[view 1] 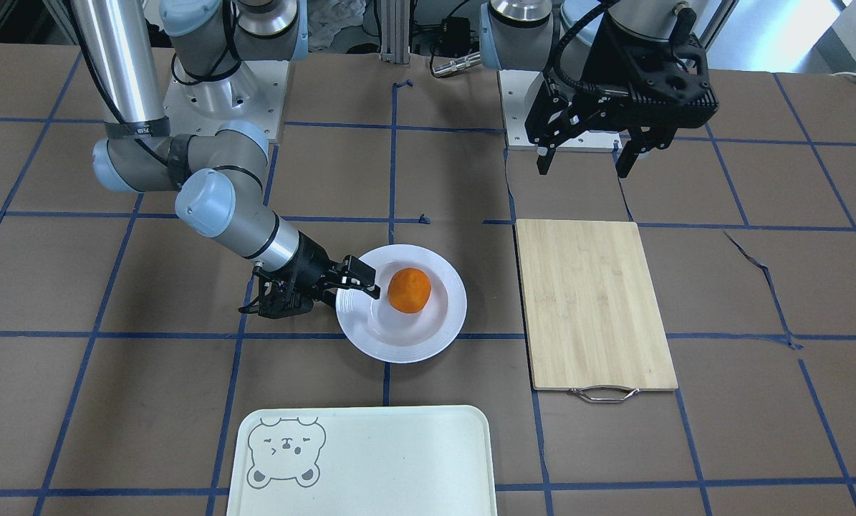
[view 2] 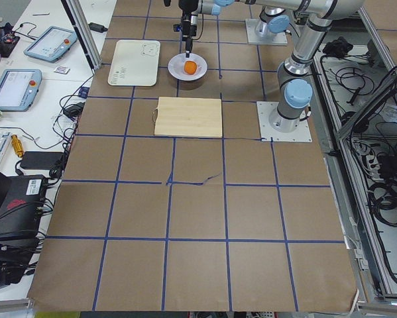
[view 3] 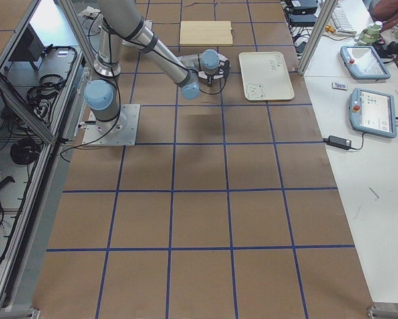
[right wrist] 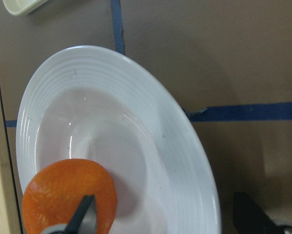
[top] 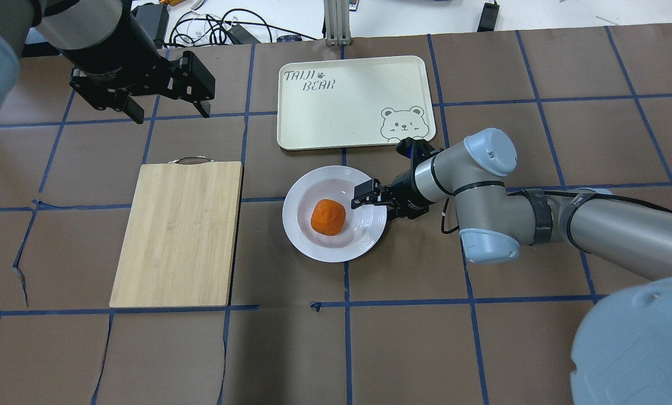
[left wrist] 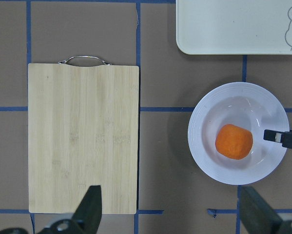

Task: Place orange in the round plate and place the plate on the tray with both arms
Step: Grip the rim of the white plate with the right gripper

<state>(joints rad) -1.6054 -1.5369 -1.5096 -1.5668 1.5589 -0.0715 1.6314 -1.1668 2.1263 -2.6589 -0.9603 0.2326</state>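
Observation:
The orange lies in the sunken centre of the round white plate, mid-table. My right gripper is open and tilted low at the plate's edge nearest its arm. In the right wrist view it straddles the rim, one finger inside next to the orange, the other outside. The cream tray with the bear face lies just beyond the plate, nothing on it. My left gripper hangs open and empty, high over the table on the far side of the cutting board.
A bamboo cutting board with a metal handle lies beside the plate, on my left arm's side. Brown paper with blue tape lines covers the table. Cables and tablets sit beyond the tray's end of the table.

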